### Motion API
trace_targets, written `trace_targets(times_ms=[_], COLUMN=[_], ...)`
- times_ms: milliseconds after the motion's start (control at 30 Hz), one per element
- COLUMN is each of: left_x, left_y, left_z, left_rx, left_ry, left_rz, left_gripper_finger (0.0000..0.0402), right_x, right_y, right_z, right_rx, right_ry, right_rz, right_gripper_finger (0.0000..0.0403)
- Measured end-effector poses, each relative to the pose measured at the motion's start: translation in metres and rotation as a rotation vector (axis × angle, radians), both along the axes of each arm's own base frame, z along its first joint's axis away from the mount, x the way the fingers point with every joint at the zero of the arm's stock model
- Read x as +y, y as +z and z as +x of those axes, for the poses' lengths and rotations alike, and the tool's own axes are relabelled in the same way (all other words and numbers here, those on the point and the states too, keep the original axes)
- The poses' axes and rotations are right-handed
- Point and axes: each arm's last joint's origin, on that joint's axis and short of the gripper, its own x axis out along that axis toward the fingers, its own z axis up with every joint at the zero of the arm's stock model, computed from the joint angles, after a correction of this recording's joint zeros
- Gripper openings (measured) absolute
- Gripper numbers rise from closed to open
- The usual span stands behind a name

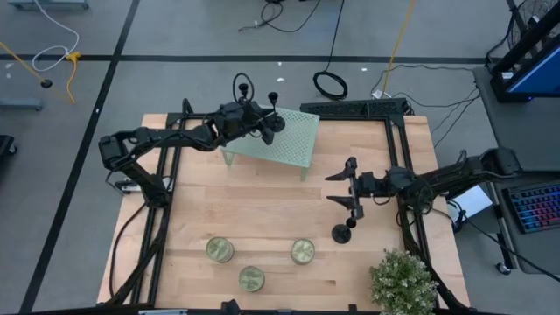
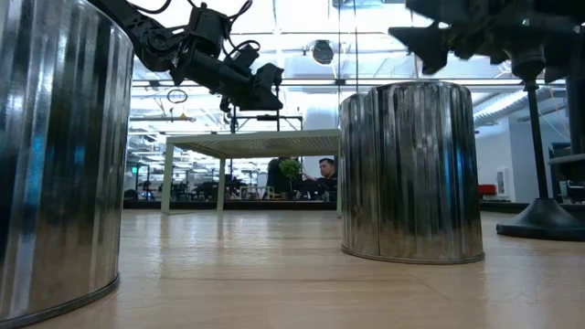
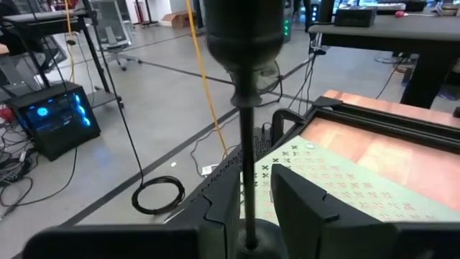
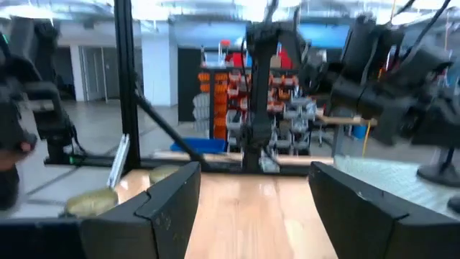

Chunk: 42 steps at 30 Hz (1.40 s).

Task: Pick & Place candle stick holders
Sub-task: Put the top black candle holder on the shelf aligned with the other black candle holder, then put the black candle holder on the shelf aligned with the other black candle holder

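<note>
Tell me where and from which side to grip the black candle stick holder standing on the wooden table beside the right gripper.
Grip the black candle stick holder on its thin upright stem, above the round flat base, coming in level from the side. The stem is narrow enough for two fingers, and the base is probably too flat and wide to pinch. The open right gripper is apart from it but close by and would probably suit.

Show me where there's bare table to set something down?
Bare wood lies between the green rack and the three tins. It is crowded by the right gripper, a holder and the plant. The left gripper holds another holder over the rack.
</note>
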Motion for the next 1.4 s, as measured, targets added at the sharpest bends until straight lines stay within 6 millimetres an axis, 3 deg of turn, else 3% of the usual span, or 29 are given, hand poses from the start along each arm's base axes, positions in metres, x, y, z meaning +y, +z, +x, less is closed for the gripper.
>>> trace_targets(times_ms=[200,433,867,1067,1400], left_x=[0.001,-0.002,-0.04,-0.06,-0.081], left_y=[-0.003,-0.006,0.03,0.045,0.055], left_z=[-0.001,-0.001,-0.023,-0.033,-0.035], left_rx=[0.03,0.065,0.127,0.119,0.1], left_ry=[0.034,0.015,-0.081,-0.128,-0.196], left_rz=[-0.009,-0.027,-0.033,-0.027,-0.02], left_gripper_finger=[0.0088,0.0088,0.0088,0.0088,0.0088], right_x=[0.006,0.021,0.035,0.035,0.034], right_y=[0.009,-0.009,-0.023,-0.022,-0.016], right_z=[-0.013,-0.018,-0.019,-0.017,-0.016], right_rx=[-0.009,0.209,0.292,0.245,0.192], right_ry=[0.25,0.574,0.644,0.62,0.583], right_rz=[-0.022,0.006,-0.108,-0.15,-0.146], right_gripper_finger=[0.0254,0.0254,0.0254,0.0254,0.0254])
